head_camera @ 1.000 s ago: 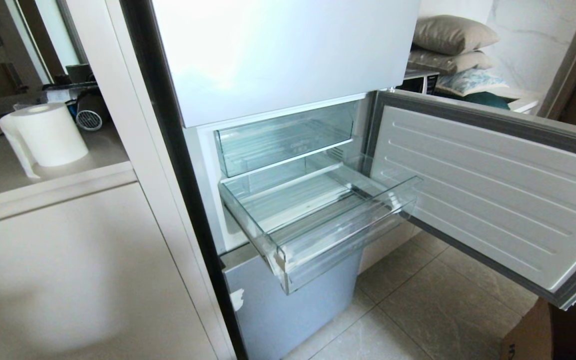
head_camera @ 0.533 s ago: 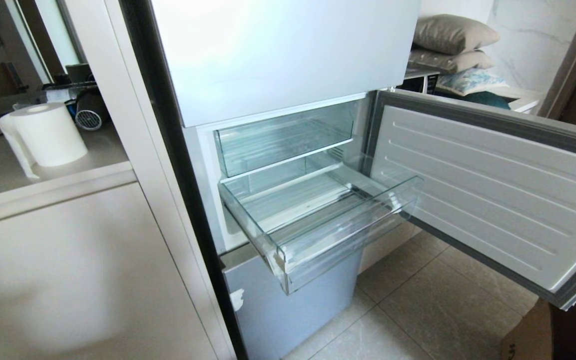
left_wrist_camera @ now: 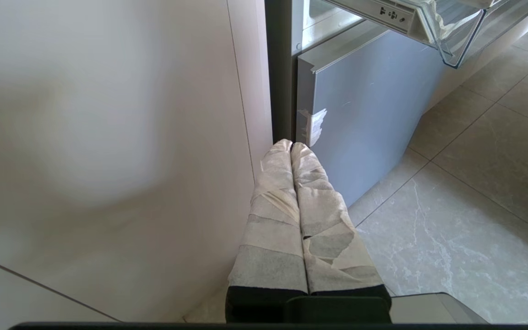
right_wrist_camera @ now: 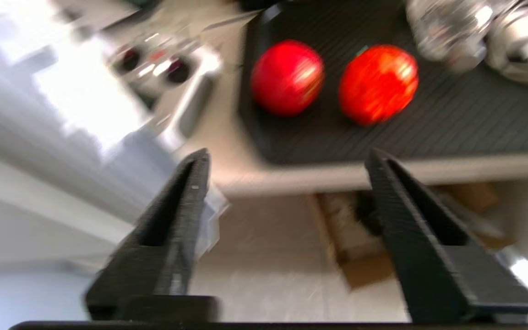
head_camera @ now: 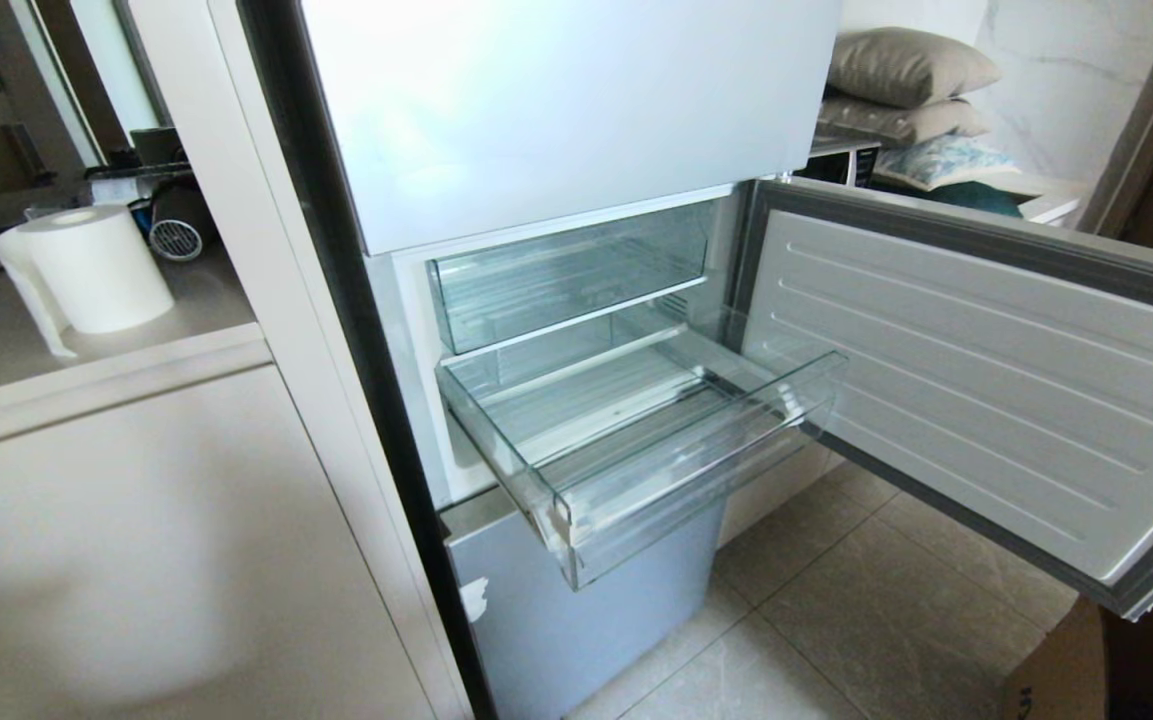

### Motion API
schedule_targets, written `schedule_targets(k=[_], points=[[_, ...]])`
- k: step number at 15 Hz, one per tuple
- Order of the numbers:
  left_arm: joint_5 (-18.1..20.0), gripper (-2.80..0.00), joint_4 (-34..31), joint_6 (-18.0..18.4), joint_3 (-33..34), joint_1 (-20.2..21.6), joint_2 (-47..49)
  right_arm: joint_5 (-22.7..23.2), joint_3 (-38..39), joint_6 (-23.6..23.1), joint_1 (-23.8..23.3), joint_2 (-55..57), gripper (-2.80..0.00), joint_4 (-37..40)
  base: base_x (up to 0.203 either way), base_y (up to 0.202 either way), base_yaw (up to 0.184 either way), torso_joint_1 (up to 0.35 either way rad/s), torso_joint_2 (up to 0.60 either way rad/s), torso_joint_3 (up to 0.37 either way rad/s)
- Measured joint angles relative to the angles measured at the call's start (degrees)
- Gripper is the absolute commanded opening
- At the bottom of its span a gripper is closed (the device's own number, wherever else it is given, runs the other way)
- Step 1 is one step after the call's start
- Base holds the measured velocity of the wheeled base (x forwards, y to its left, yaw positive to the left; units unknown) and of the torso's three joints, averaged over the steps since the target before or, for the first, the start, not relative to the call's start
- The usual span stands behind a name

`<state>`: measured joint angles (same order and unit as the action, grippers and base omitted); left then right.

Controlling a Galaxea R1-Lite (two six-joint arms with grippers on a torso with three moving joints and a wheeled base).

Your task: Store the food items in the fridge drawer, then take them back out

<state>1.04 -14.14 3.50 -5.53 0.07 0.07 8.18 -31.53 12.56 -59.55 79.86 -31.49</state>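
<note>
My right gripper (right_wrist_camera: 286,158) hangs spread before two glossy red round fruits (right_wrist_camera: 287,77) on a black ribbed tray (right_wrist_camera: 451,123); left gripper (left_wrist_camera: 291,145) pressed together.

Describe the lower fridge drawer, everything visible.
The lower fridge drawer is a wide, shallow bin of clear plastic with a ribbed floor and a thick front lip. It is pulled well out of the fridge, below a shorter clear bin and beside the open door. Nothing lies in it. It sits level on its rails, overhanging the closed bottom front. The left wrist view shows its front corner from below. No gripper touches it.
</note>
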Motion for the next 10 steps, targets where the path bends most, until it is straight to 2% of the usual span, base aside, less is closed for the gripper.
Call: schedule_targets(k=[3, 6, 10], points=[[0.0, -2.80, 0.0, 0.0, 0.0, 0.0, 0.0, -0.8, -2.0, -4.0, -3.6, 9.9, 0.00, -7.8, 0.000, 0.000, 0.000, 0.000, 0.00, 0.000], [0.0, -2.80, 0.0, 0.0, 0.0, 0.0, 0.0, -0.9, -7.2, -6.6, -5.8, 17.8, 0.00, -8.7, 0.000, 0.000, 0.000, 0.000, 0.00, 0.000], [0.0, -2.80, 0.0, 0.0, 0.0, 0.0, 0.0, -1.0, -13.3, -7.4, -6.7, 25.9, 0.00, -8.7, 0.000, 0.000, 0.000, 0.000, 0.00, 0.000]])
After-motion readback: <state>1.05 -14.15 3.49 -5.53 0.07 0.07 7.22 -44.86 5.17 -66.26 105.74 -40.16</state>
